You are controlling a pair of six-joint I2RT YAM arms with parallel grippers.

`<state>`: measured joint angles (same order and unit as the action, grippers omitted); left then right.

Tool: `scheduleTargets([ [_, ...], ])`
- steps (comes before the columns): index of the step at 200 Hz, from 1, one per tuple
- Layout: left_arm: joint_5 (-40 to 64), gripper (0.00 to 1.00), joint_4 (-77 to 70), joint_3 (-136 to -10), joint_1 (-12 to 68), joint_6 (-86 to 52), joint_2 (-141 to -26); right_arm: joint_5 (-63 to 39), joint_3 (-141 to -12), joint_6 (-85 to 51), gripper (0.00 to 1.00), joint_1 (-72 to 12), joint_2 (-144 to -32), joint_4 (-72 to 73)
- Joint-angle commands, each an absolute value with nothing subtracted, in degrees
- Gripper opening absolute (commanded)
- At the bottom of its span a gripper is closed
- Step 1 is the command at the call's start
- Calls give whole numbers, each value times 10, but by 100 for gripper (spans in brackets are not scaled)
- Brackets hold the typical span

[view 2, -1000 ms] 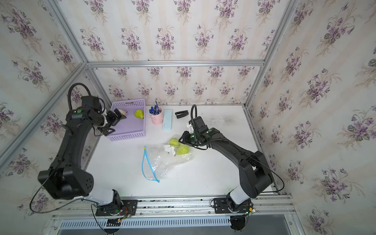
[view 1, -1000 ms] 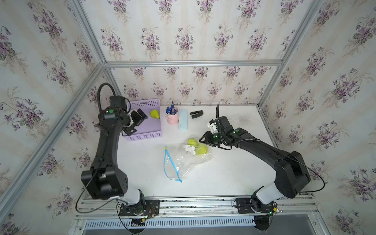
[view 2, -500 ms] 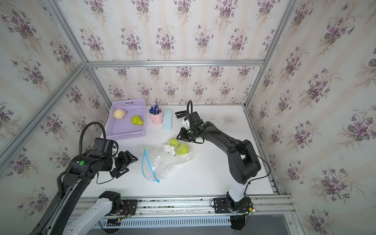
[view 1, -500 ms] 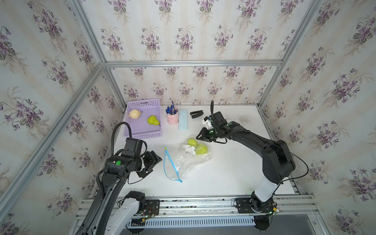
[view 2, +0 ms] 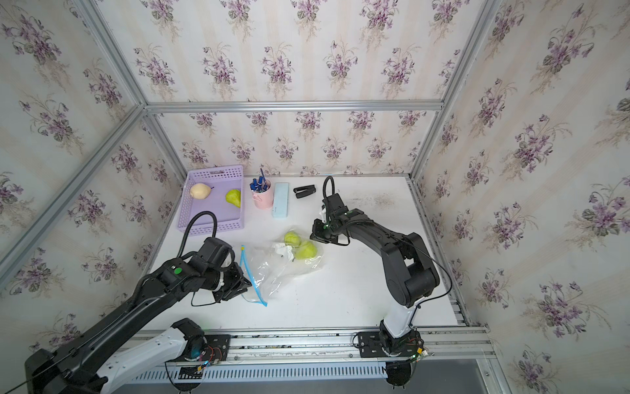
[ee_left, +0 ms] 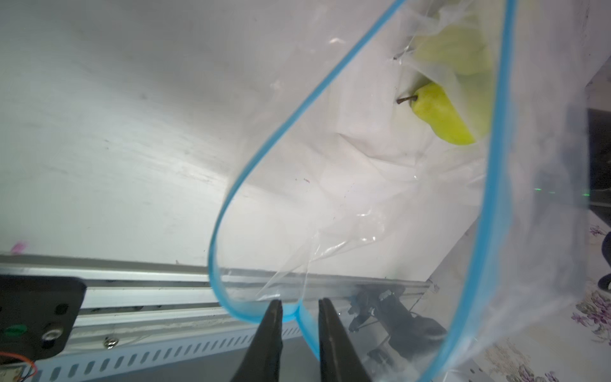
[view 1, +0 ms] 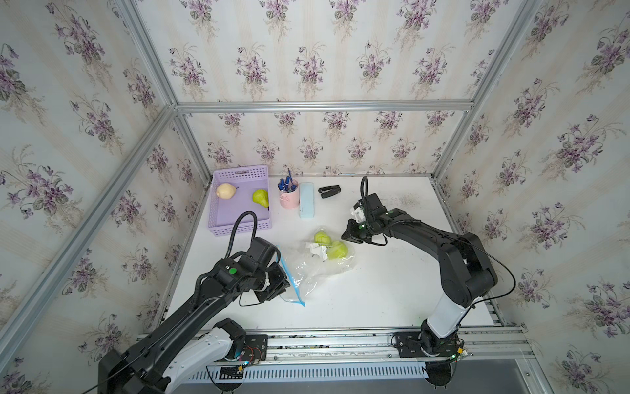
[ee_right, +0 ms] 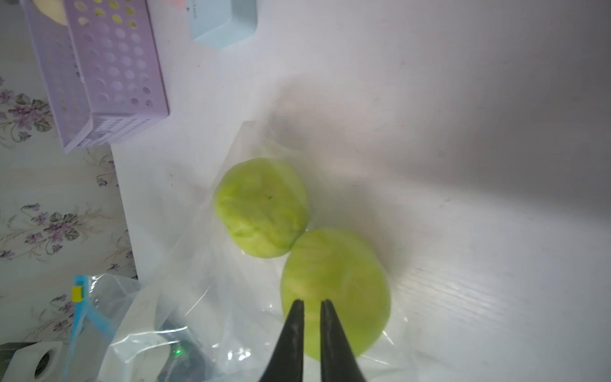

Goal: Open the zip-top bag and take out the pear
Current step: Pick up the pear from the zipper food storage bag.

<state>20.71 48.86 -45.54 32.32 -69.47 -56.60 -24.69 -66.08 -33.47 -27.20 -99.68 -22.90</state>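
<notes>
Left gripper [ee_left: 299, 307]: jaws a narrow gap apart, above and just left of the light-blue zip strip [ee_left: 231, 185] at the bag's mouth. The strip's end shows beyond the fingers; it is not pinched.

Right gripper [ee_right: 310, 302]: jaws almost together with a thin slit between them, tips over a green pear [ee_right: 334, 274] under the film. Cannot tell whether film is caught.

A second green pear [ee_right: 261, 206] touches the first. Both are inside the zip-top bag [view 1: 306, 269], whose strip gapes in an open loop with the yellow tab [ee_right: 76, 294] on it.

In both top views the bag lies at centre frame on the white table [view 1: 375, 300], mouth toward lower left, pears at its upper-right end.

The lilac basket [view 1: 238, 228], upper left of the table, holds a pale pear [view 1: 225, 191] and a loose green pear [view 1: 260, 198]. To its right along the back edge stand a pink cup [view 1: 289, 199], a blue case [view 1: 306, 204] and a black stapler [view 1: 329, 191].
</notes>
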Motion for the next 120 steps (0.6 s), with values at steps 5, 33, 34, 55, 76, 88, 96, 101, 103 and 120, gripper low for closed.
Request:
scheduleTargets([
  [5,195,29,396,-463,334,-693,-619,-257,-653,-337,13,-267,-997,-196],
  [33,179,33,375,-467,357,-694,-658,-258,-673,-330,13,-266,-1020,-202],
  [34,178,34,376,-468,357,-693,-659,-258,-673,-330,13,-266,-1020,-201],
  [55,153,36,392,-485,363,-688,-668,-258,-667,-330,11,-267,-1034,-205],
  [76,146,43,381,-476,364,-696,-669,-256,-645,-328,9,-267,-1039,-192],
  [88,152,44,367,-468,366,-702,-679,-264,-637,-327,9,-267,-1044,-184],
  [96,151,48,359,-466,371,-704,-688,-265,-633,-325,7,-270,-1048,-183],
  [101,150,49,356,-467,376,-704,-693,-266,-630,-324,6,-270,-1051,-182],
  [103,149,50,356,-467,378,-705,-696,-266,-630,-324,6,-270,-1052,-181],
  [120,141,52,354,-474,392,-706,-718,-274,-620,-323,5,-278,-1057,-170],
])
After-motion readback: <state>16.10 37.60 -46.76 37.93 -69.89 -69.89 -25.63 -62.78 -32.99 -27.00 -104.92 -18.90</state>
